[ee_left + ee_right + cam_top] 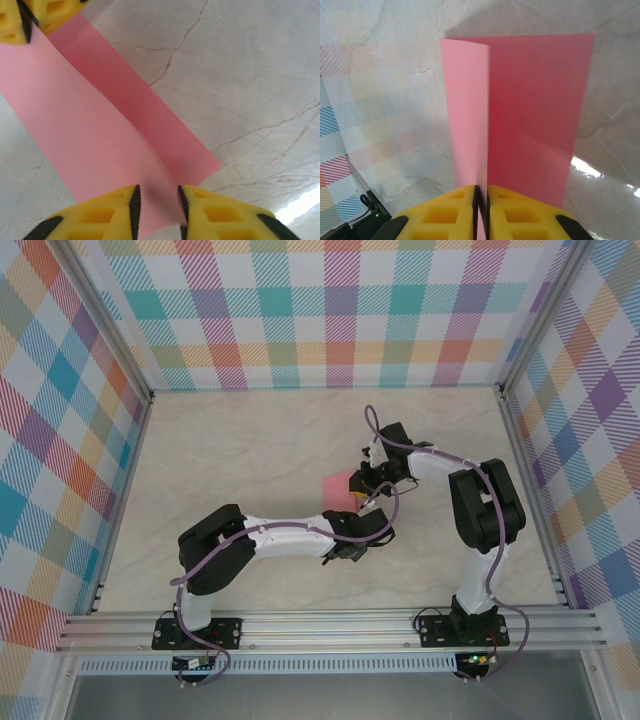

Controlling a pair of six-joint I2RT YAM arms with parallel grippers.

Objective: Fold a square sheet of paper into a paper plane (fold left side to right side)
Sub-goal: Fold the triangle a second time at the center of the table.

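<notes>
Square sheet of paper [535, 100], half folded, tight in right pincer [481, 189]

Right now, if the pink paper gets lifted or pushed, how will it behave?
Probably floppy: the pink paper is a thin sheet, one flap standing up from its crease. Likely very light: the right gripper pinches just an edge of it. Pushed, it would probably slide or buckle on the smooth table rather than tip.

A pale marbled tabletop [250, 460] lies inside colourful plaid walls [330, 310].
</notes>
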